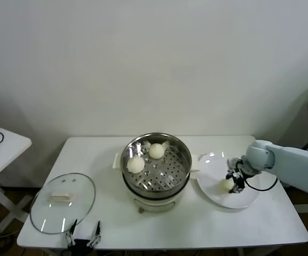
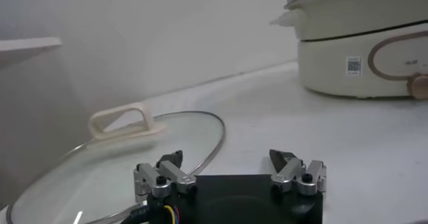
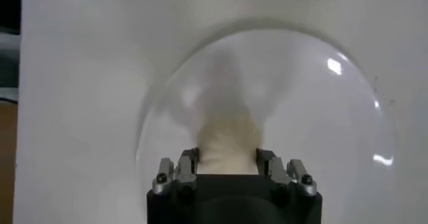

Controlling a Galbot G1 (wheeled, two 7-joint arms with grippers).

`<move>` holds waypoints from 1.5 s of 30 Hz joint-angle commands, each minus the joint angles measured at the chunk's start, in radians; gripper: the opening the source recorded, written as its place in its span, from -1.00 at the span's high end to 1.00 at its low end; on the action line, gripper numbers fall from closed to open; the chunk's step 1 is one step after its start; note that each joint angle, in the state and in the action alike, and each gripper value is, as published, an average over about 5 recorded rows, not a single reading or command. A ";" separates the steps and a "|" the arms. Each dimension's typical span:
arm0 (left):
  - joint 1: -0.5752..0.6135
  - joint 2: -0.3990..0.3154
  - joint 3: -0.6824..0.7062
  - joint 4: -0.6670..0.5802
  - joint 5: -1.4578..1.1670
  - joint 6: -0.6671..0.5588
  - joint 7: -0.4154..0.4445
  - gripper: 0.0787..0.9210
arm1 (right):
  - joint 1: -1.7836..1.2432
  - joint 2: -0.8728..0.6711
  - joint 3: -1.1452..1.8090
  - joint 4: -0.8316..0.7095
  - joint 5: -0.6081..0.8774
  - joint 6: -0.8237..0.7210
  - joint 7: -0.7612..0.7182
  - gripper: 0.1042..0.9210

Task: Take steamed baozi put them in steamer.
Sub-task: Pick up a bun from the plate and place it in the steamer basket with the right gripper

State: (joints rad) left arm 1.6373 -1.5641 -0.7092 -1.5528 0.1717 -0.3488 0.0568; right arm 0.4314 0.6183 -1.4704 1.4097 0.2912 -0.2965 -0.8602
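The steel steamer stands on its white cooker base in the middle of the table and holds two cream-white baozi at its back left. My right gripper is low over the white plate to the steamer's right. It is shut on a third baozi. In the right wrist view this baozi fills the gap between the fingers of the right gripper, over the plate. A fourth baozi is not in view. My left gripper is open and empty at the table's front left.
The round glass lid lies flat at the front left, just beyond the left gripper; it also shows in the left wrist view. The cooker base stands beyond it. A small white side table is at the far left.
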 commanded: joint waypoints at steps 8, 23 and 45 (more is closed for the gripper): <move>-0.002 -0.007 0.011 0.010 0.035 -0.024 -0.009 -0.77 | 0.835 0.170 -0.302 0.250 0.247 0.460 -0.122 -0.22; -0.014 -0.016 0.008 0.021 0.046 -0.036 -0.012 -0.77 | 0.399 0.468 -0.145 0.313 -0.104 0.531 0.000 -0.24; -0.027 -0.017 -0.009 0.041 0.039 -0.043 -0.016 -0.77 | 0.165 0.632 -0.076 -0.026 -0.275 0.643 0.073 -0.33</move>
State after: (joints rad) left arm 1.6105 -1.5811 -0.7152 -1.5139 0.2126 -0.3930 0.0423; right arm 0.6452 1.1910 -1.5670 1.4702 0.0525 0.3046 -0.8211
